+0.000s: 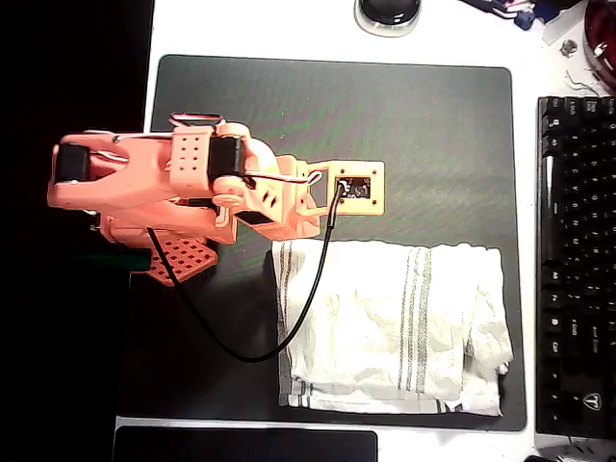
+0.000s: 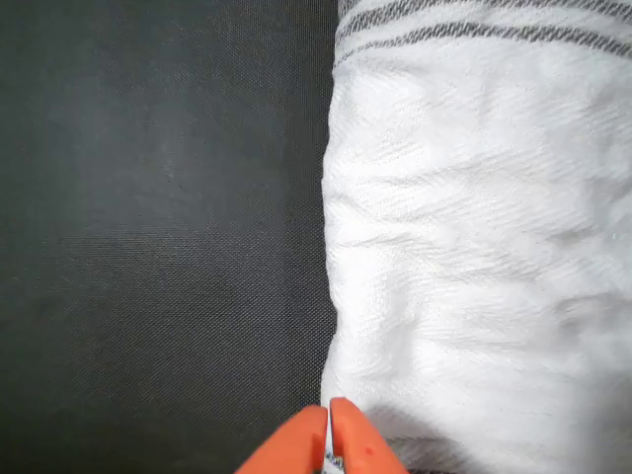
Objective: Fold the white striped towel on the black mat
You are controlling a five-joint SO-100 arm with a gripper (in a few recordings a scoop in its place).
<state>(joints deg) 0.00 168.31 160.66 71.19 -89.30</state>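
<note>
The white striped towel (image 1: 390,327) lies folded and wrinkled on the lower right part of the black mat (image 1: 414,135), its right end bunched up. My orange arm (image 1: 192,183) reaches from the left to the towel's top left corner, and its body hides the fingers in the overhead view. In the wrist view my gripper (image 2: 329,434) is pressed together at the edge of the towel (image 2: 474,257), with a sliver of grey-edged cloth between the fingers. Bare mat (image 2: 148,247) lies to the left of that edge.
A black keyboard (image 1: 577,260) runs along the mat's right side. A dark slab (image 1: 245,446) sits below the mat's front edge. A round dark object (image 1: 388,13) stands behind the mat. A black cable (image 1: 226,346) loops over the mat's left part.
</note>
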